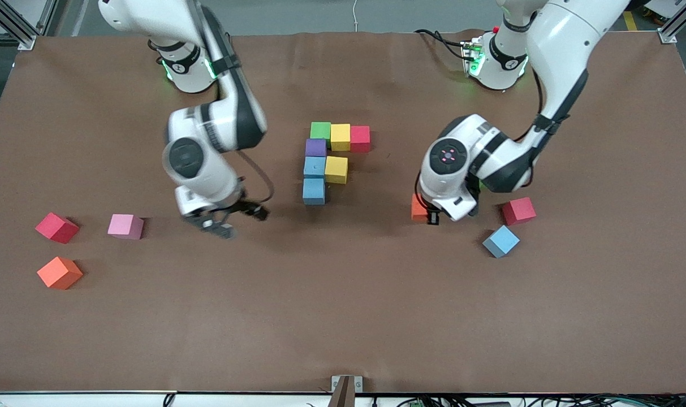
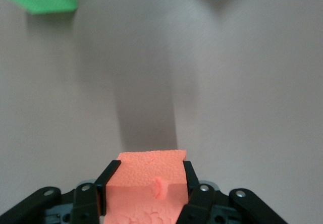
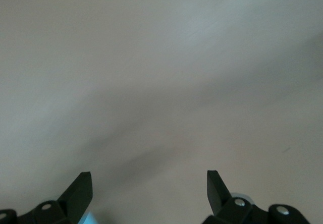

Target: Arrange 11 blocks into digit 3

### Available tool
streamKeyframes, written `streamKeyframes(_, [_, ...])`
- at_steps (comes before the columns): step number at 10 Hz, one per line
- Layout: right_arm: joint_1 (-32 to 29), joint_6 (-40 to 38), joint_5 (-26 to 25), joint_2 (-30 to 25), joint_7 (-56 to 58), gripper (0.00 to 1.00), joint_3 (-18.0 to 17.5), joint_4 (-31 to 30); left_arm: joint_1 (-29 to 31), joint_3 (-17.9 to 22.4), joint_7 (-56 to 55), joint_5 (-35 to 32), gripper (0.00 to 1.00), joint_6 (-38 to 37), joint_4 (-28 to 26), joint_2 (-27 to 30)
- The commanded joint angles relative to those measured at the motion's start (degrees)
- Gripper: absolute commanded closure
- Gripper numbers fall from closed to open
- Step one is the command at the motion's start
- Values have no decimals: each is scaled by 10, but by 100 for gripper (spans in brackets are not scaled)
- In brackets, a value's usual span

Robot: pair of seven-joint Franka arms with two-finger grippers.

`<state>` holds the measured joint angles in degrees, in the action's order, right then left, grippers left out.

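Left claw (image 2: 146,193) grips an orange block (image 2: 147,183) (bound for the unfinished digit (image 1: 327,161), upper centre); right claw (image 3: 149,191) spread, empty.

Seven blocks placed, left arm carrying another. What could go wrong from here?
The left tool grips the orange block squarely, but it may still twist or slip. Sliding it in beside the yellow block could nudge the touching cubes of the partial digit 3 apart. The open right tool hangs nearby; the arms could crowd.
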<state>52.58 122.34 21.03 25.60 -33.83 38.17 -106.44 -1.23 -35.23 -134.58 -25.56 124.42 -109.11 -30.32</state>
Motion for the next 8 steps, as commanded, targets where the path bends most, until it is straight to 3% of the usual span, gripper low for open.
streamKeyframes(1, [-108,4,3,-2,42,0,-10,-10,-35,-8,-90,-9,72,-1,-15,4])
streamKeyframes(3, [-203,6,8,15,67,0,-13,-7,-63,-14,-143,-5,72,14,-15,-10])
streamKeyframes(4, [-219,8,2,26,112,0,-13,-1,-66,-21,-160,-5,72,34,-28,-11])
streamKeyframes(6, [-262,10,1,30,284,0,-13,3,-64,-39,-176,-5,72,101,-77,2])
streamKeyframes(8, [-275,19,1,38,454,0,-13,-1,-77,-39,-186,-10,72,134,-81,-6])
